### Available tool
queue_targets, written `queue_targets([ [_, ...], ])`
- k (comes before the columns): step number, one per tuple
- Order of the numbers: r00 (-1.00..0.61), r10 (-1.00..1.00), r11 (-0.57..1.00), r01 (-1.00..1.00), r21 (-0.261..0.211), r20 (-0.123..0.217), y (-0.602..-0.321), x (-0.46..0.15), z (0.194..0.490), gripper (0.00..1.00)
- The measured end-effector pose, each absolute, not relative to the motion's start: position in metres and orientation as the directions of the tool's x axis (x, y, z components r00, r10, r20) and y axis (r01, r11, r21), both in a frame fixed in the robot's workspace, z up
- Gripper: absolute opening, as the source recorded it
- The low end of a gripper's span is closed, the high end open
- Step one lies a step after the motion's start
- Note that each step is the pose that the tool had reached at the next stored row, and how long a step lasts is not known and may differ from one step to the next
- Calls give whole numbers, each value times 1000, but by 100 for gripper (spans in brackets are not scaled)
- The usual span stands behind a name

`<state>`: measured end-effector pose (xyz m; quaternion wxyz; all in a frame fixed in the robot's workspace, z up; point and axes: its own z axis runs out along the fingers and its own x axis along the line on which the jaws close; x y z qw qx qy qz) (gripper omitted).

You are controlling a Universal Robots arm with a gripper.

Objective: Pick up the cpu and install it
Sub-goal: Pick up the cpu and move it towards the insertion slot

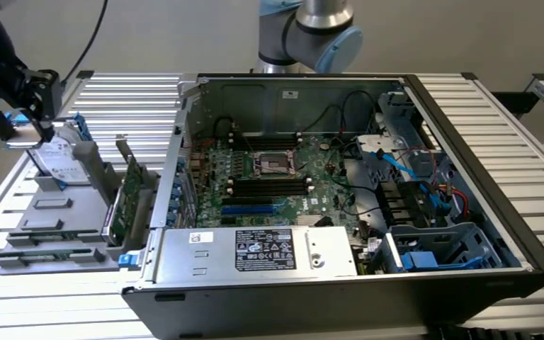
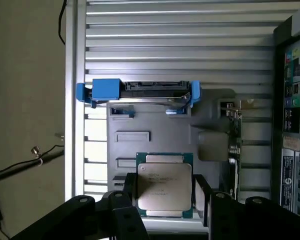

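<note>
1. Exterior view: the gripper (image 1: 23, 122) is seen at the exterior view's left, above the grey parts holder (image 1: 53, 234) and well apart from the open computer case (image 1: 484, 152). A flat silver piece, the cpu (image 1: 23, 139), is held at its tip, just above the hard drive (image 1: 61, 161). The motherboard socket (image 1: 274, 164) is seen inside the case. A green circuit card (image 1: 125, 200) stands between holder and case.
2. Wrist view: the cpu (image 2: 164, 186) is clamped between the two black fingers (image 2: 130, 192) of the gripper (image 2: 165, 194), which are narrowed onto its opposite edges. The blue-framed hard drive (image 2: 140, 91) lies beyond it on the grey holder (image 2: 210, 107).
</note>
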<state>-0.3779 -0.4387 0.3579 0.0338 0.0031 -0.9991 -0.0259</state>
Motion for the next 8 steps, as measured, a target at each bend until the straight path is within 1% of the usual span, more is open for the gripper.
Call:
queue_targets([
  [8,-997,-8,999,-4,53,77,-437,-352,369,55],
])
